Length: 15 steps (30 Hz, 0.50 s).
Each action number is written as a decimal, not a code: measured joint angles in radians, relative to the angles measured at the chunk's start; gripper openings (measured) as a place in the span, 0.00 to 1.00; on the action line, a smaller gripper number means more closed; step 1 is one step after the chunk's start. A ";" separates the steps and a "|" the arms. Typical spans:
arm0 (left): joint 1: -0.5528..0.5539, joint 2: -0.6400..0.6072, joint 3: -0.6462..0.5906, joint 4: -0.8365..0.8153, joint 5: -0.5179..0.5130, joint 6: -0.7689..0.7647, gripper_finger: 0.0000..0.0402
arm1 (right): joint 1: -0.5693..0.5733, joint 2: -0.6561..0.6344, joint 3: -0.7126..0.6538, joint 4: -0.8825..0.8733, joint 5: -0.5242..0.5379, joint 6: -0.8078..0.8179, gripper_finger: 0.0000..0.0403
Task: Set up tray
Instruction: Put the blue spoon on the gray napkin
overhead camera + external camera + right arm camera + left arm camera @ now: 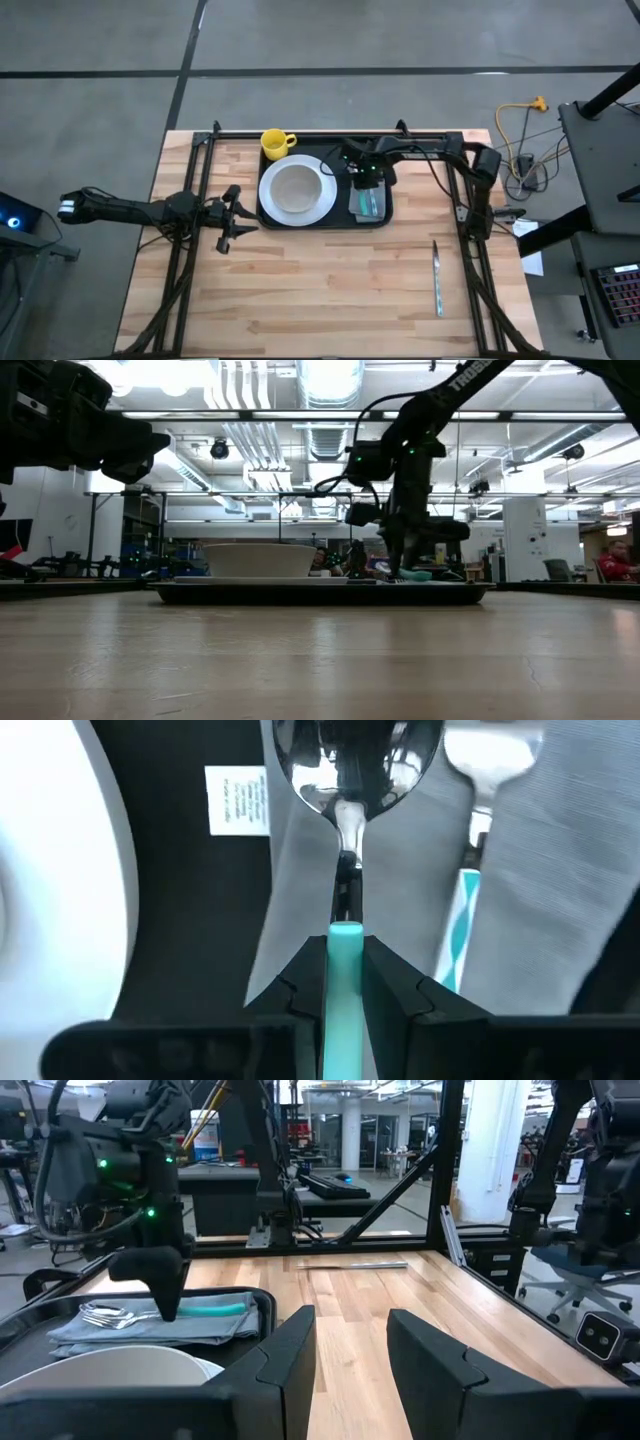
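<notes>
Black tray (272,216) sits at upper centre of the high view's worktop (330,290), the right gripper (368,183) down on its napkin (369,205), the left gripper (236,220) waiting spread and empty at frame left. In the right wrist view that gripper pinches a teal-handled spoon (345,870) beside a fork (480,810). Releasing askew could roll the spoon onto the fork, I judge.

From above, the right gripper (366,178) covers only the top end of the grey folded cloth napkin (368,205), so the teal handles there can be made out. Up close, the shiny metal spoon with a teal handle (345,780) is cut off at the picture's edge. The small white label (237,800) has words too blurry to read.
</notes>
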 joint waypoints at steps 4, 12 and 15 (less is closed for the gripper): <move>0.000 0.000 0.000 0.000 0.000 0.000 0.27 | 0.000 0.034 0.022 0.001 0.001 0.024 0.08; 0.000 0.000 0.000 0.000 0.000 0.000 0.27 | -0.005 0.096 0.027 0.000 -0.018 0.024 0.08; 0.000 0.000 0.000 0.000 0.000 0.000 0.27 | -0.006 0.095 0.022 0.001 -0.017 0.038 0.09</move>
